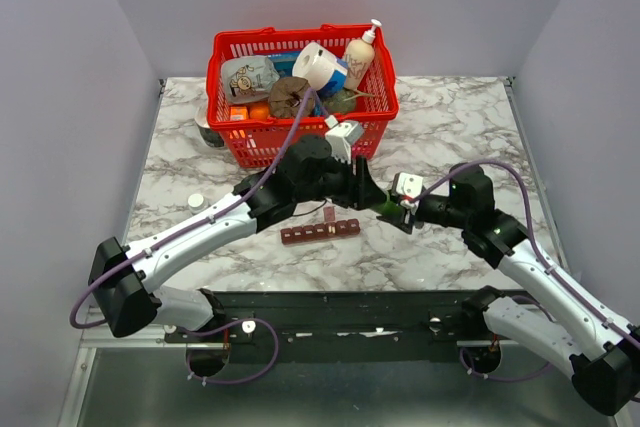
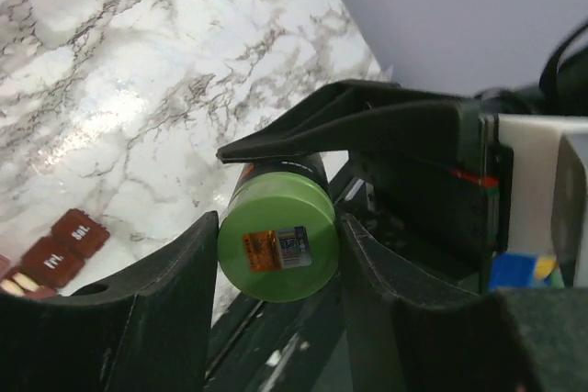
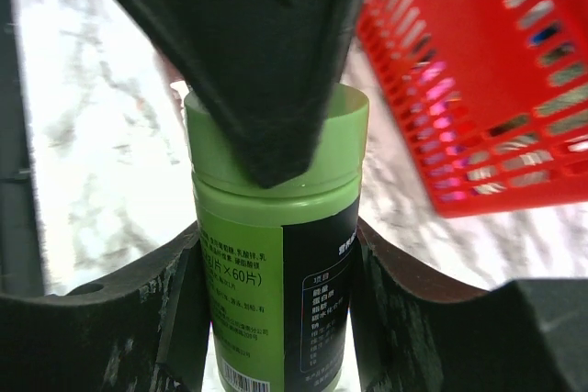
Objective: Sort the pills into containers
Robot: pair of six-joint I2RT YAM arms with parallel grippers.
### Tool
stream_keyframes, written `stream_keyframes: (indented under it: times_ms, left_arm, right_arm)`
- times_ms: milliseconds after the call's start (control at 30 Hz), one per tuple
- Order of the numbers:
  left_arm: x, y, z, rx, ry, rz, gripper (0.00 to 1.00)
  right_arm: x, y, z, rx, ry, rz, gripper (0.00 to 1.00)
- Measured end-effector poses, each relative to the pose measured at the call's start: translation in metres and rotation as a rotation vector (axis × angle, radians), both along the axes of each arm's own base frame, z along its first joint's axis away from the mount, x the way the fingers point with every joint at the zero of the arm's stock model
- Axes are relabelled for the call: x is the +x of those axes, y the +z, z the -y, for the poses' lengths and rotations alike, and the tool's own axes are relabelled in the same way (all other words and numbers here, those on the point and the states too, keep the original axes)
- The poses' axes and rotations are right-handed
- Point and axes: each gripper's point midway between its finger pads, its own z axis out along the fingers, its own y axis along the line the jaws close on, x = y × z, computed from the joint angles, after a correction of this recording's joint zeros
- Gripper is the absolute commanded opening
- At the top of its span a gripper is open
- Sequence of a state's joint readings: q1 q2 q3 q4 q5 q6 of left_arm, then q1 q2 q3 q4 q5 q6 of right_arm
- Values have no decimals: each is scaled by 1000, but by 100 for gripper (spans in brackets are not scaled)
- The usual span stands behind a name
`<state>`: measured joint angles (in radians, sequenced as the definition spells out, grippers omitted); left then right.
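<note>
Both arms meet over the middle of the table (image 1: 450, 117), sharing one green pill bottle (image 3: 248, 300). The right pincer (image 3: 271, 263) is clamped around the labelled body. The left pincer (image 2: 276, 236) is closed on the cap (image 3: 347, 140) end, one finger on each side. It looks to us like the cap is about to be twisted off.

The pill organizer (image 1: 320, 231) lies flat on the marble just left of the bottle and nearer the arms. It is not under the bottle. In the left wrist view its dark red lettered lids peek in at the lower left. We can see a few pale pills in its one open compartment.

This is where it could go wrong:

- **Early spill:** if the cap comes free with the bottle off to the side and lying over, pills could pour onto the table. The mouth needs to be above a compartment first.
- **Slipping grip:** the plastic is smooth and round, so a weak squeeze from the right pincer would let the body spin with the cap.
- **Arms working against each other:** both hold one rigid thing, so a pull out of line could wrench the bottle loose.
- **Lost pills:** the red shopping basket (image 1: 255, 142) sits close behind, and stray pills could roll under it.
</note>
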<state>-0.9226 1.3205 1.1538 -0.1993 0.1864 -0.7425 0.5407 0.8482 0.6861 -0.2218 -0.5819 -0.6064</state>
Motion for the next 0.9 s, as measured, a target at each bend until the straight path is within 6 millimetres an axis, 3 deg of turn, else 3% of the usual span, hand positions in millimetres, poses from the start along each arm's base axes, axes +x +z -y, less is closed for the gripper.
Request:
stream_keyframes:
  times_ms: [300, 733, 900]
  left_arm:
    - [-38, -1, -9, 86, -430, 361, 0]
    - [-64, 1, -23, 132, -696, 637, 0]
    - [-69, 4, -28, 164, -777, 731, 9]
  right_arm:
    - [-40, -7, -13, 71, 126, -218, 1]
    - [-70, 0, -26, 139, 254, -391, 1]
    - [-77, 4, -29, 160, 288, -419, 1]
